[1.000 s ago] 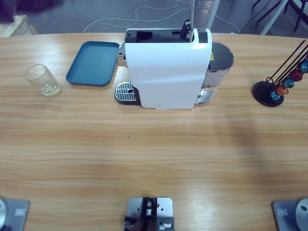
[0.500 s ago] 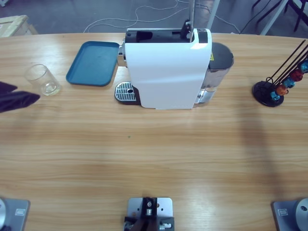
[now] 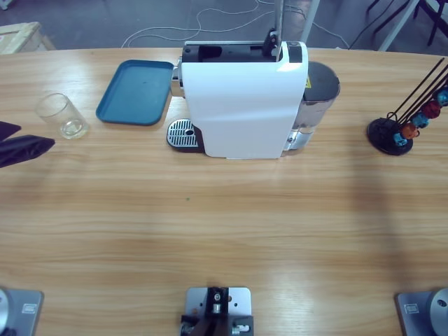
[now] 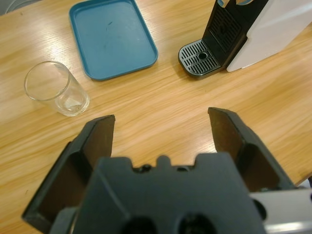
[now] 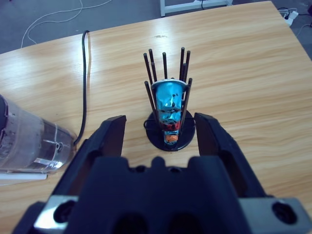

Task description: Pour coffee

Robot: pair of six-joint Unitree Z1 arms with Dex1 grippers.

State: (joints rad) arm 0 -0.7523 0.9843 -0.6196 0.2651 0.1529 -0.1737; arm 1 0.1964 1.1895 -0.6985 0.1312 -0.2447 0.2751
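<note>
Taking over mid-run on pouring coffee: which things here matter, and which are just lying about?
For the job:
- glass tumbler, no coffee visible in it
- coffee machine with drip grate
- left tool, open, facing the tumbler

Lying about:
- blue tray
- capsule rack, in front of the open right tool
</note>
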